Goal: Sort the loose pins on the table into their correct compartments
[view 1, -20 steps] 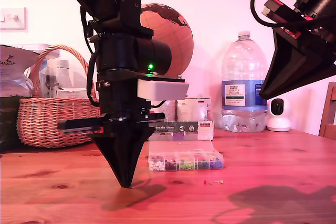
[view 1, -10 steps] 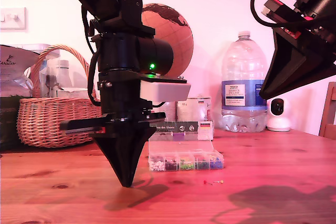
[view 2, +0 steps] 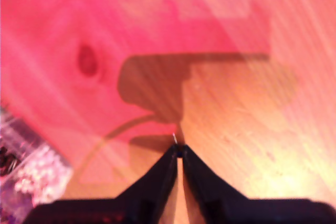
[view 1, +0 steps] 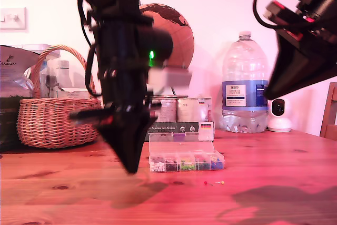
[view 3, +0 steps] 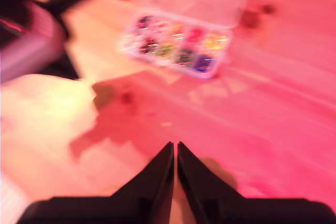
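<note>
Over the pine bench [view 1: 295, 162], first gripper [view 2: 178, 150] lifted clear since a moment ago, pinched on a pin [view 2: 175, 138]; second gripper [view 3: 175, 148] closed, empty.

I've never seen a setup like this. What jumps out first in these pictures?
A big black arm ends in my first gripper, a pointed wedge hanging just above the table towards the exterior view's left; its wrist view shows a thin metal sliver, probably a pin, at the closed tips. Beside it stands a clear box of colour-sorted pins, with two loose pins lying in front. My second gripper hangs high at the exterior view's right.
</note>
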You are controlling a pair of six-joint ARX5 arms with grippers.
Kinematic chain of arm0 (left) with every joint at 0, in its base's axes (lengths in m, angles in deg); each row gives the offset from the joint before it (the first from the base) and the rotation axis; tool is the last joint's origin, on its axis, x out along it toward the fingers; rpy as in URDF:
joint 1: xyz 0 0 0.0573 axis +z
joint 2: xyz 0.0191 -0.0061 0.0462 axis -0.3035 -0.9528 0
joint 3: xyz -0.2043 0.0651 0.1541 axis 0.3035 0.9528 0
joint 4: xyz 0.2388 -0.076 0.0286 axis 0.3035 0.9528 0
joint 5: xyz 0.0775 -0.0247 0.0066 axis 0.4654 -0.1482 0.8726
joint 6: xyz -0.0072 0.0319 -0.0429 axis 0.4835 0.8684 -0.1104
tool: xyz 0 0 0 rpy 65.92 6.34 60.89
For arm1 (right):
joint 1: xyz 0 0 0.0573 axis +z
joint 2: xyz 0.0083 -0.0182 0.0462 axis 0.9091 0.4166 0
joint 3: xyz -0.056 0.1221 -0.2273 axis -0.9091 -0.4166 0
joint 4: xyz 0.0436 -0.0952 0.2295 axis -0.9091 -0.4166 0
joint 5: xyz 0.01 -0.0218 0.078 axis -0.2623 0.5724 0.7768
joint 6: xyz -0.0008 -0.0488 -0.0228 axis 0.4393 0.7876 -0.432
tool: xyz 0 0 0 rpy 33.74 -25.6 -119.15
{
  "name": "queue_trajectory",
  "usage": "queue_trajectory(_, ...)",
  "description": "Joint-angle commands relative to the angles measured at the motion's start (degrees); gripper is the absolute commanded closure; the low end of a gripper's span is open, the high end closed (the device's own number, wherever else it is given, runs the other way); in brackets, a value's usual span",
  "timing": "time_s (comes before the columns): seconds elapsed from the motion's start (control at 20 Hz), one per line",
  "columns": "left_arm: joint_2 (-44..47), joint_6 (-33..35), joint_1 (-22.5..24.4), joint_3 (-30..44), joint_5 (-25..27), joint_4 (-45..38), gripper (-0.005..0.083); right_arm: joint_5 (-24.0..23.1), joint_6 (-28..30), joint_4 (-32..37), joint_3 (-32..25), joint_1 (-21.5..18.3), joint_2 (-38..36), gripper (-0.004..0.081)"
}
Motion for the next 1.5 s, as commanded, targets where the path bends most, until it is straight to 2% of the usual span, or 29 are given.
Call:
queue_trajectory(0.0, 1.3, -4.6, -0.4, 1.1, -1.0, -0.8, 0.0795, -0.9, -0.1, 0.1, 0.9, -1.4, -0.1, 0.0782)
queue_trajectory(0.1, 1.8, -7.3, -0.9, 1.1, -2.4, -2.4, 0.0795, -1.1, -0.6, -0.2, 0.9, -3.0, -0.1, 0.0782)
queue_trajectory(0.4, 2.4, -24.6, -1.9, 1.1, -3.7, -11.4, 0.0795, -1.0, -1.4, -0.5, 0.9, -5.4, -0.1, 0.0782)
queue_trajectory(0.6, 2.4, -28.7, -0.7, 1.1, -3.7, -16.3, 0.0795, -1.0, -1.4, -0.8, 0.9, -5.4, -0.1, 0.0782)
queue_trajectory(1.0, 2.4, -30.1, 4.9, 1.1, -3.6, -19.6, 0.0795, -1.0, -1.4, -0.8, 0.9, -5.4, -0.1, 0.0782)
queue_trajectory(1.45, 1.5, -28.0, 5.7, 1.1, -3.6, -22.7, 0.0795, -1.0, -1.4, -0.3, 0.9, -5.4, -0.1, 0.0782)
